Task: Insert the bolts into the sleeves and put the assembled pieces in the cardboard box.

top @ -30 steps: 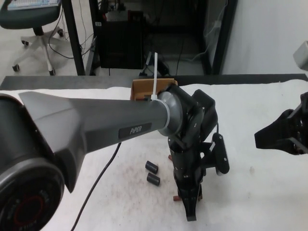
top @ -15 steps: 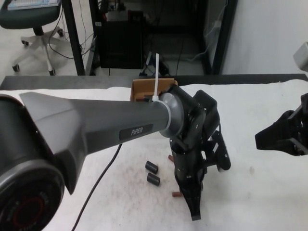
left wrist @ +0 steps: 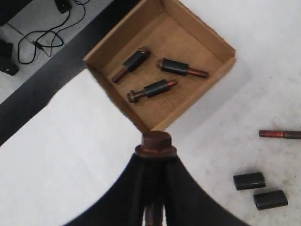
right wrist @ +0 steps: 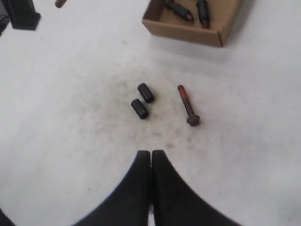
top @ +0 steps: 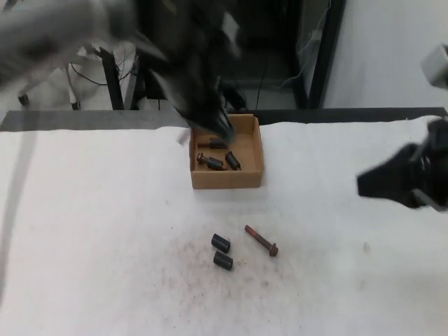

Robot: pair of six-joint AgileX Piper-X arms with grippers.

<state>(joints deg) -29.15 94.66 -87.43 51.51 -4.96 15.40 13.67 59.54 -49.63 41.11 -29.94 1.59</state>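
My left gripper [left wrist: 155,157] is shut on a rusty bolt [left wrist: 155,142], whose hex head sticks out past the fingertips. In the high view that arm is a blur above the cardboard box [top: 248,178]. The box [left wrist: 214,44] holds three bolts fitted into black sleeves [left wrist: 153,88]. On the white cloth lie a loose bolt [top: 261,240] and two black sleeves [top: 221,243] [top: 223,261] side by side. My right gripper [right wrist: 150,156] is shut on nothing, hanging above the cloth with the sleeves [right wrist: 142,100] and the bolt [right wrist: 188,105] ahead of it.
White cloth [top: 98,231] covers the bench around the parts. A dark strip [top: 84,119] runs along the bench's far edge behind the box. The right arm [top: 402,183] sits at the right side. An office chair [top: 49,28] and black racks stand behind the bench.
The left arm has swung quickly up from the cloth near the sleeves to above the box, carrying a bolt. One bolt stays on the cloth. The right gripper shifted slightly left.
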